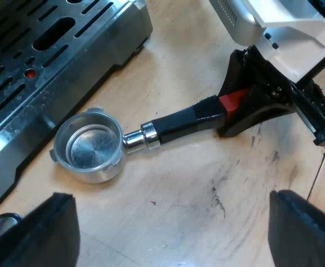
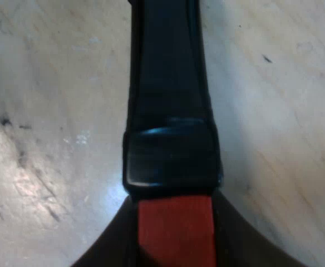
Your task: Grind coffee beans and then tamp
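The grip sits far out: the right gripper (image 1: 236, 105) is clamped on the red end (image 2: 176, 236) of the dark handle (image 1: 179, 125), so I think the heavy round metal holder (image 1: 90, 146) may sag or twist when lifted. It lies on the scratched wooden table (image 1: 207, 189), just beside the steel espresso machine (image 1: 51, 61), whose edge it could knock. The left gripper (image 1: 173, 233) hangs above, fingers (image 1: 40, 233) apart and empty. A small dark ring (image 1: 0, 225) lies near the machine.

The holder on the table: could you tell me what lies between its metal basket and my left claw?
Nothing but bare wooden tabletop, as the left wrist view shows: the open left claw hovers apart from the holder.
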Robot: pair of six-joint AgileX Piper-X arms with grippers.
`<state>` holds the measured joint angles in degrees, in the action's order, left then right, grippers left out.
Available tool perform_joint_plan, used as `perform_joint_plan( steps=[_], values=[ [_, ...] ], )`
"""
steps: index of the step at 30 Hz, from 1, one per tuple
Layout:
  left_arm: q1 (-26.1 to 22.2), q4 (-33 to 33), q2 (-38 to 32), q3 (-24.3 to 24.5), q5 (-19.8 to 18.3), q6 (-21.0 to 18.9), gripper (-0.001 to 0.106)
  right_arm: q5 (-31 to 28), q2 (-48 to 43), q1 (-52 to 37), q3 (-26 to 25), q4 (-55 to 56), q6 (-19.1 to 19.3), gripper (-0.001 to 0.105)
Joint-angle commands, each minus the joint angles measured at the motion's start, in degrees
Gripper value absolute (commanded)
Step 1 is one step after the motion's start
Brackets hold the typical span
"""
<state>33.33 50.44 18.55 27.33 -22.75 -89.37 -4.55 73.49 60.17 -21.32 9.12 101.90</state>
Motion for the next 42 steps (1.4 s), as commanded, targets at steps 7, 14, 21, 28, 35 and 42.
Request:
perform_joint_plan(
  steps=[7, 14, 21, 28, 35, 42],
  values=[
    [0.31, -0.61, -0.17, 0.12, -0.14, -0.75, 0.071, 5.56, 0.55, 0.02, -0.1, -0.34, -6.62, 0.0],
    [0.31, -0.61, -0.17, 0.12, -0.14, -0.75, 0.071, 5.56, 0.55, 0.02, -0.1, -0.21, -8.32, 0.0],
    [0.31, -0.61, -0.17, 0.12, -0.14, -0.75, 0.071, 5.28, 0.55, 0.02, -2.56, 5.58, -8.32, 0.035],
    [0.31, -0.61, -0.17, 0.12, -0.14, -0.75, 0.071, 3.92, 0.55, 0.02, -3.56, 7.02, -9.42, 0.055],
    [0.31, -0.61, -0.17, 0.12, -0.14, -0.75, 0.071, 3.5, -0.08, 0.02, -6.55, 16.1, -11.27, 0.07],
    [0.31, -0.61, -0.17, 0.12, -0.14, -2.19, 0.071, 3.22, -3.68, 0.02, -10.11, 26.66, -10.01, 0.07]
  ],
)
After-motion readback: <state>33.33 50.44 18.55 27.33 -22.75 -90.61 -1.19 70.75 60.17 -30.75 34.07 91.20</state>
